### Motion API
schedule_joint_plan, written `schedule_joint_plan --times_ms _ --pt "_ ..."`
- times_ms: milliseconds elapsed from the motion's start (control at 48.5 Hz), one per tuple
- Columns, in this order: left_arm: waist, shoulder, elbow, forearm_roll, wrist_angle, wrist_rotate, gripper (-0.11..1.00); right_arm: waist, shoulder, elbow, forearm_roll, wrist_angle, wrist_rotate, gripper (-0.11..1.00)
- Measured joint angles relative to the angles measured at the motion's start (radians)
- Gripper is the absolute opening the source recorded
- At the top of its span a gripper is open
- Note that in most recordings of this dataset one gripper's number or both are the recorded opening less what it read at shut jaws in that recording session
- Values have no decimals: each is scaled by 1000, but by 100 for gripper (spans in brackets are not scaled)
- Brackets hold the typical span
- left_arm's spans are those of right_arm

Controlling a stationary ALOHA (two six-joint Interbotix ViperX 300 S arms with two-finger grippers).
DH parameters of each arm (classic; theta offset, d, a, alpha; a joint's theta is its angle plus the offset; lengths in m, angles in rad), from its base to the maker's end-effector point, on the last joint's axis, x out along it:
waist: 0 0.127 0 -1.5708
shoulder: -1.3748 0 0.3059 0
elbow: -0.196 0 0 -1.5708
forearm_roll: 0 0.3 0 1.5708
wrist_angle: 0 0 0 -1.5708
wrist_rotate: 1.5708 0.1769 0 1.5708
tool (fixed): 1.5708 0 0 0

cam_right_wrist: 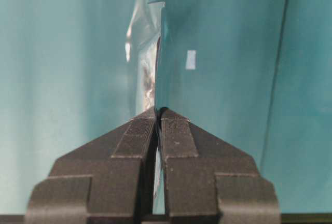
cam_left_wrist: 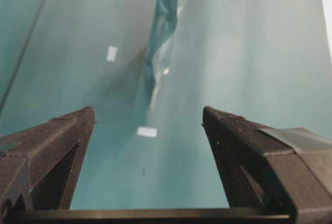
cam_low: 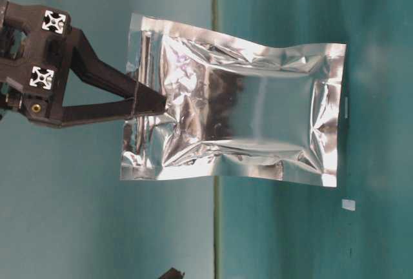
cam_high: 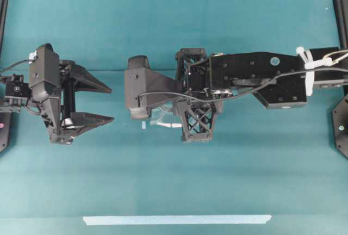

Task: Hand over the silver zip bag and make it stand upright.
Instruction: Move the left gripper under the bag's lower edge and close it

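1. Pinching the silver zip bag [cam_low: 239, 114] by one flat sealed edge, the right gripper [cam_right_wrist: 157, 114] has its two fingers pressed together on the foil, as the right wrist view shows.
2. Seen edge-on from the right wrist camera, the bag runs away from the fingertips as a thin crinkled sheet above the teal table [cam_right_wrist: 62, 53].
3. In the table-level view the pouch hangs clear of the surface, its puffed darker centre and shiny sealed borders fully visible, with the black fingers [cam_low: 139, 101] gripping the border on the picture's left.
4. From overhead the bag is almost wholly hidden under the right arm; only a sliver of crinkled foil [cam_high: 159, 118] shows below the wrist.
5. The left gripper [cam_high: 111, 104] sits at the left of the overhead view, jaws spread wide and holding nothing, its tips pointing toward the right arm with a gap between them.
6. In the left wrist view the bag [cam_left_wrist: 163, 32] appears ahead between the two open fingers [cam_left_wrist: 228, 136], well apart from them.
7. A tiny white tag [cam_low: 348, 205] lies on the table near the bag.
8. A long pale tape strip [cam_high: 176, 220] runs along the table's lower edge in the overhead view.
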Motion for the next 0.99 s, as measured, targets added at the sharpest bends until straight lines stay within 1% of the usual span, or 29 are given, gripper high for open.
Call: schedule_joint_plan --times_ms 165,392,763,990 --pt "0 46 -2 0 -55 -2 92 0 6 0 0 -2 -2 2" --pt "-3 147 -12 0 -144 0 92 0 9 2 0 0 -3 2" --pt "-6 296 -71 -2 -219 0 92 0 11 9 0 0 -3 2" --pt "-29 383 -115 0 -273 -5 92 0 11 14 0 -2 -3 2"
